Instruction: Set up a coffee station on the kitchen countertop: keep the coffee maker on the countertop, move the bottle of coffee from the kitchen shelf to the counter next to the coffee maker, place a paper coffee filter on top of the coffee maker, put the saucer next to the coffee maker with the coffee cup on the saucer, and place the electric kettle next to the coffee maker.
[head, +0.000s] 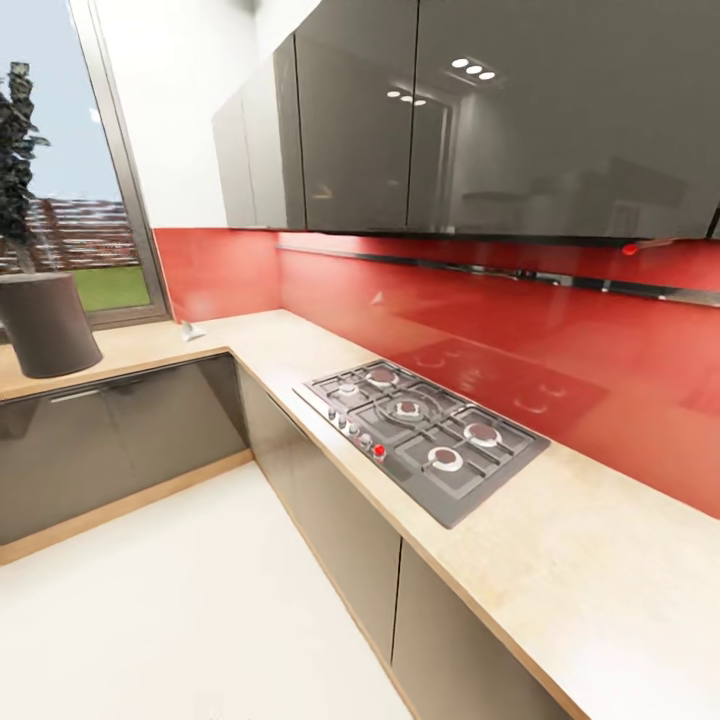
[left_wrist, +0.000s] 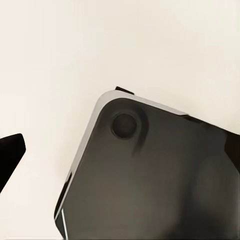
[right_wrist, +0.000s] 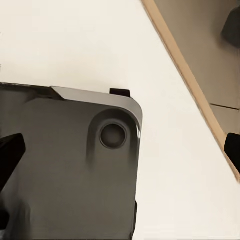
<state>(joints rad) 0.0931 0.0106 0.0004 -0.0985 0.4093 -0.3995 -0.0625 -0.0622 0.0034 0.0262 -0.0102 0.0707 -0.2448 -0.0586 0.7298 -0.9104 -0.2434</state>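
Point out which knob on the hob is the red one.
On the gas hob, the red knob is the one at the end of the knob row closest to the camera; the other knobs farther along that row are grey.

A: What lies under the right wrist camera?
B: A dark grey panel (right_wrist: 65, 170) with a rounded, light-edged corner and a round recess (right_wrist: 113, 135) near that corner. It looks like part of the robot's base, over a pale floor (right_wrist: 75, 40).
A: Anything else?
B: A wooden plinth strip (right_wrist: 187, 82) runs slantwise along grey cabinet fronts (right_wrist: 205, 45). Two black fingertips (right_wrist: 10, 155) poke in at opposite edges, well apart.
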